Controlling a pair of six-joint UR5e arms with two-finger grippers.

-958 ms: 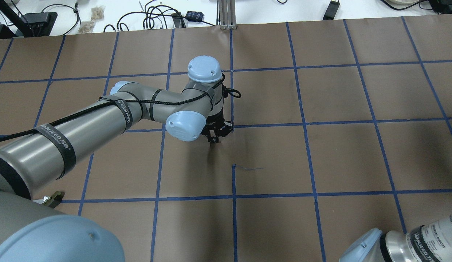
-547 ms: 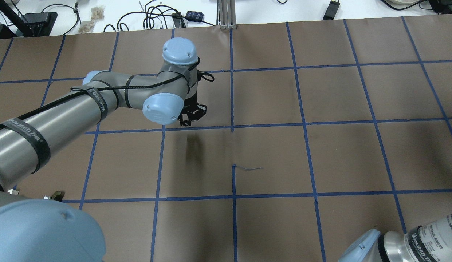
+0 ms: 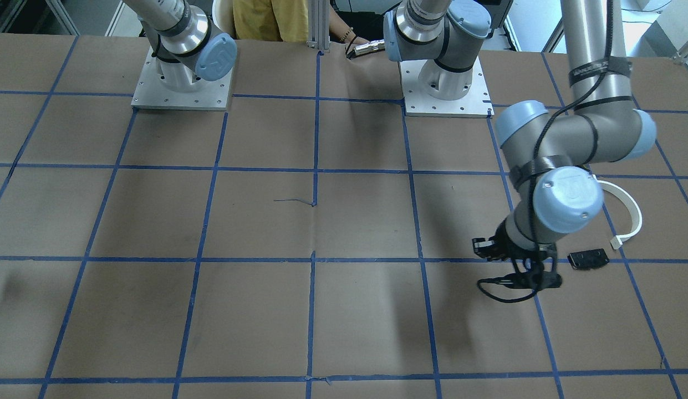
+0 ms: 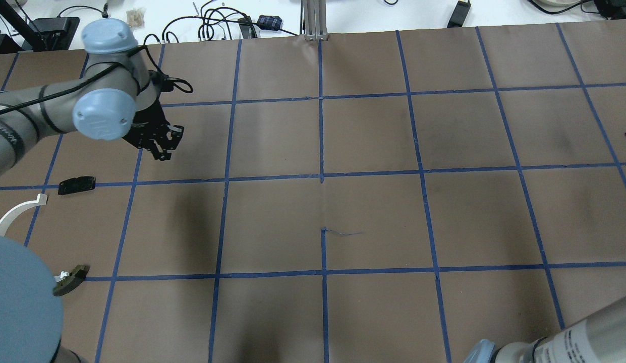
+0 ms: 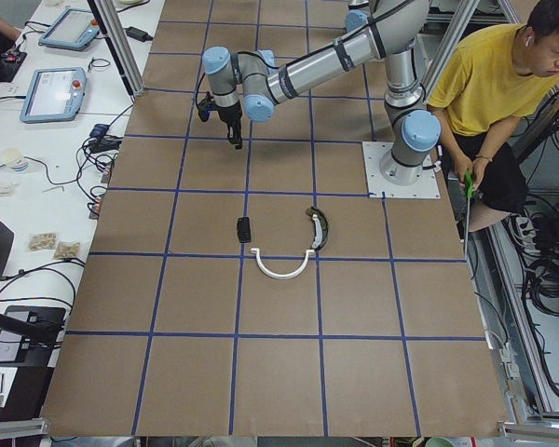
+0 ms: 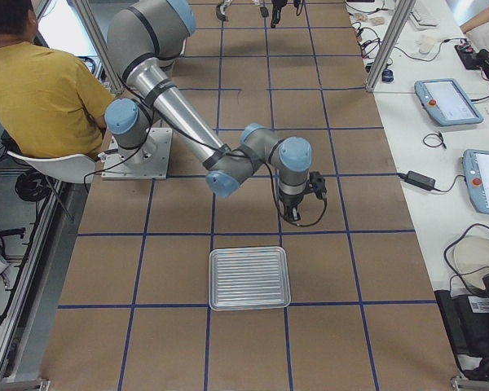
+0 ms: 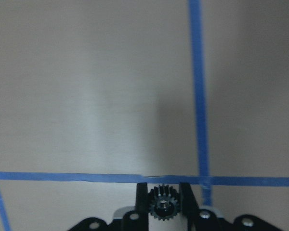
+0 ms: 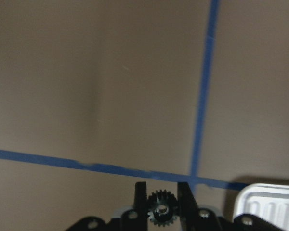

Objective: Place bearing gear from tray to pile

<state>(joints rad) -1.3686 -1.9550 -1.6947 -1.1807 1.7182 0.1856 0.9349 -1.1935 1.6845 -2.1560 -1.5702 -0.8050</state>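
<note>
My left gripper (image 4: 160, 146) is shut on a small black toothed bearing gear (image 7: 163, 207) and holds it above the table. The pile lies to its left in the overhead view: a flat black rectangular piece (image 4: 76, 185), a thin white arc strip (image 4: 15, 214) and a dark curved piece (image 4: 68, 281). My right gripper (image 6: 294, 213) is shut on a second black gear (image 8: 162, 209), just beyond the silver ribbed tray (image 6: 249, 278). The tray's corner shows in the right wrist view (image 8: 269, 207).
The table is brown paper with a blue tape grid (image 4: 322, 176). Cables and small boxes (image 4: 217, 22) lie along the far edge. A person in a yellow shirt (image 5: 489, 84) sits behind the arm bases. Tablets (image 6: 448, 102) lie on the side bench.
My left arm has swung from the table's middle to the left and farther back, carrying the gear toward the pile. The right arm has moved in toward the table's middle.
</note>
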